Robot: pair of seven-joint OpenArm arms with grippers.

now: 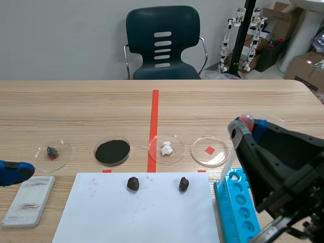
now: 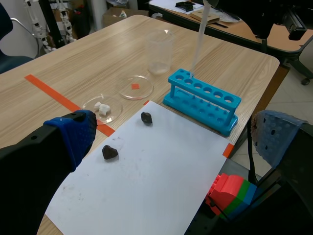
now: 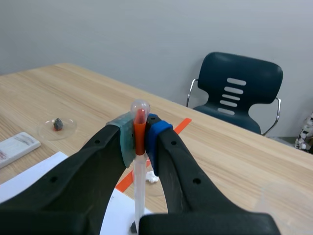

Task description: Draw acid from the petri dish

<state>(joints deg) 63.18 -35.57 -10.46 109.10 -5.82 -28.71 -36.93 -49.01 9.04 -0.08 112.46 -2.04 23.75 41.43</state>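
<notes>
Two fingers of the right hand (image 3: pixel 140 131) are pinched tight on the dropper (image 3: pixel 139 196). They grip near its top, the rounded bulb end poking up above the pads and the stem hanging straight down. The tip is right at the far end hole of the blue rack (image 1: pixel 237 205); in it or just over it, I can't tell. Just left of the rack lies the clear dish (image 1: pixel 209 150), a red square showing through it. That looks like the one to draw from, though any liquid is too faint to see. Way over at the near left of the counter (image 1: pixel 76 101), the left hand (image 2: pixel 173 137) is spread wide, holding nothing. My read: pick-up done, drawing not yet begun. Next up is lifting clear of the rack, a short carry left, tip down into the dish, then a squeeze and release.
</notes>
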